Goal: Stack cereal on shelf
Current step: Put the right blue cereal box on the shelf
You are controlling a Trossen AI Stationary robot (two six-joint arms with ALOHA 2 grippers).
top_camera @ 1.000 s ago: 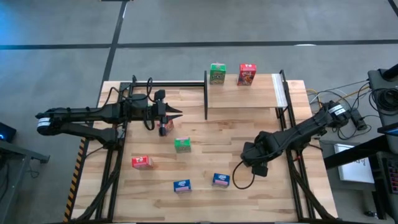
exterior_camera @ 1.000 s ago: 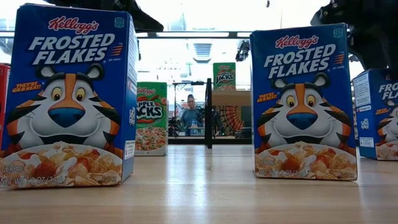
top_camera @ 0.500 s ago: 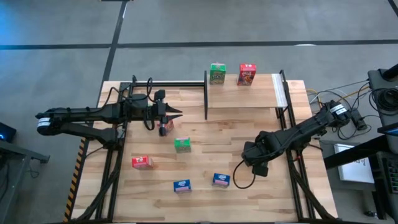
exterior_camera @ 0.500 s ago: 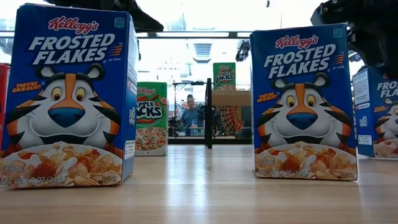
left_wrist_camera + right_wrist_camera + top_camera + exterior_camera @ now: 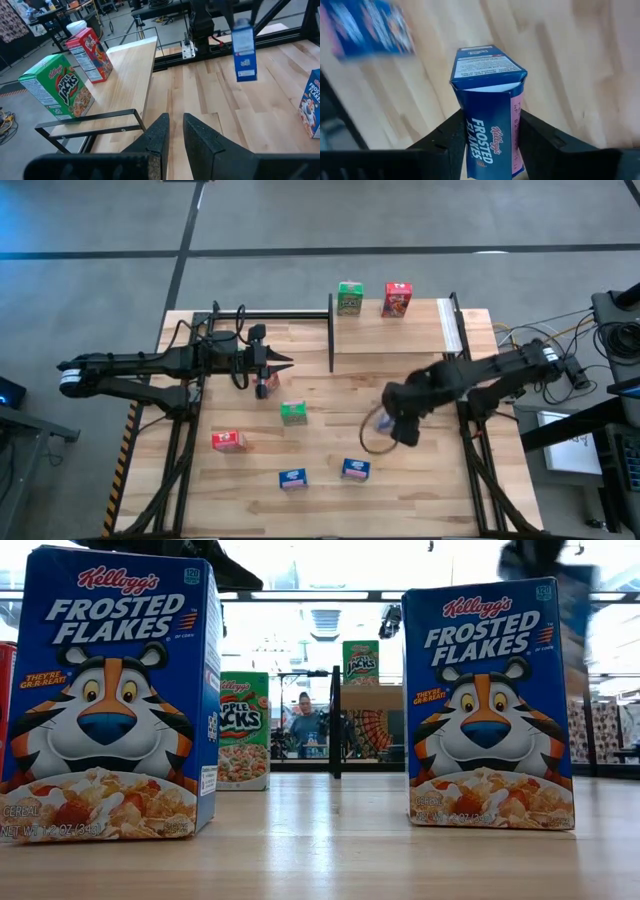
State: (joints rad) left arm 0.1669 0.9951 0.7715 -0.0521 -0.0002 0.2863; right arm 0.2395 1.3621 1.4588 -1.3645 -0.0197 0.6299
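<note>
Blue box [image 5: 490,112] clamped between right gripper [image 5: 398,425] fingers, lifted clear of tabletop, long axis apparently upright. Shelf [image 5: 400,330] lies beyond, toward far edge, nearer this arm; left gripper [image 5: 172,132] pinched shut, waiting well apart.

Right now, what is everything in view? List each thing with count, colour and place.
Shelf: one, light wood, far right of table.
Green cereal boxes: two; one on the shelf, one mid-table.
Red cereal boxes: three; one on the shelf, one front left, one by the left gripper.
Blue cereal boxes: three; two at the front, one held, lifted.
Person: one, in the room behind.
Left gripper: shut, waiting, left side.
Right gripper: shut on the blue box.
</note>
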